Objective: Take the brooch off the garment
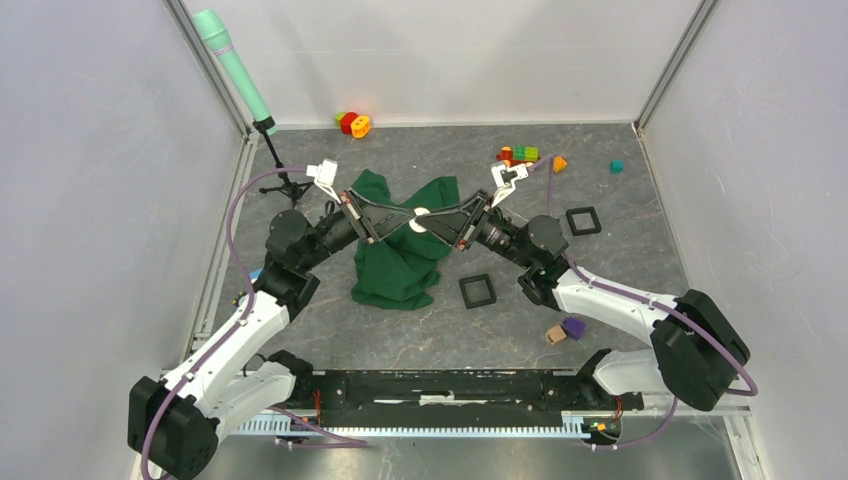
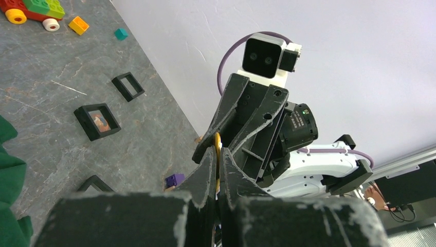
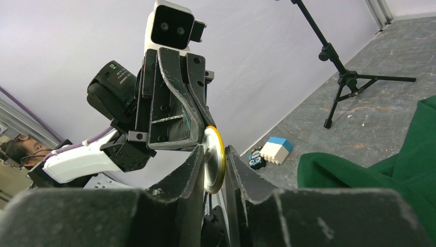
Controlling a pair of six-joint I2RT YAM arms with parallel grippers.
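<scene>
The brooch (image 1: 421, 222), a small white disc with a gold rim, hangs in the air above the green garment (image 1: 395, 265), which lies bunched on the table. My left gripper (image 1: 408, 221) comes in from the left and is shut on it. My right gripper (image 1: 434, 224) meets it tip to tip from the right, fingers opening around the same disc. The left wrist view shows only the gold edge of the brooch (image 2: 218, 149) between my left gripper's (image 2: 216, 153) fingers. In the right wrist view the brooch (image 3: 213, 160) sits between my right gripper's (image 3: 215, 148) fingers, apart from the garment (image 3: 380, 175).
Two black square frames (image 1: 583, 220) (image 1: 477, 290) lie right of the garment. A tripod stand (image 1: 285, 185) is at the back left. Toy bricks (image 1: 520, 155) (image 1: 353, 123) sit along the back wall, with a teal cube (image 1: 616, 166). A purple block (image 1: 573, 327) lies near the right arm.
</scene>
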